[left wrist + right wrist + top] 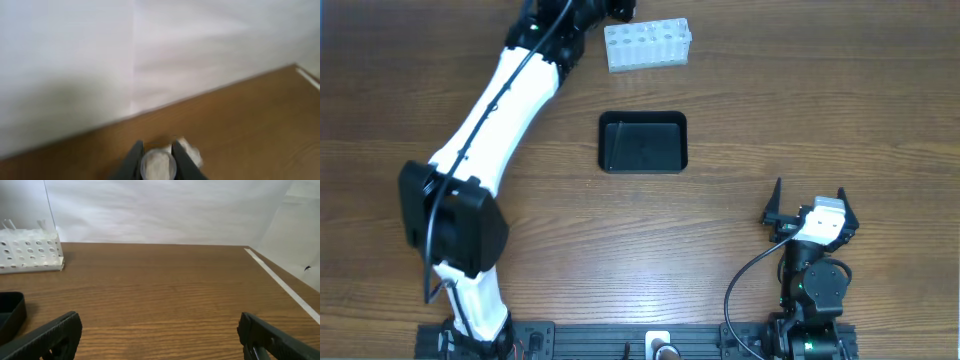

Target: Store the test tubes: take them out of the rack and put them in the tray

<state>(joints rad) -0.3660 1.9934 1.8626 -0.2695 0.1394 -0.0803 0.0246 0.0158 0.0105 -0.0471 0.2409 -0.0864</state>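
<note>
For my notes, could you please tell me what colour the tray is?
Black tray, clearest from the top view.

No text, label, brand, number or sign could be read in any of the views. The white rack and the black tray showed no legible marking
</note>
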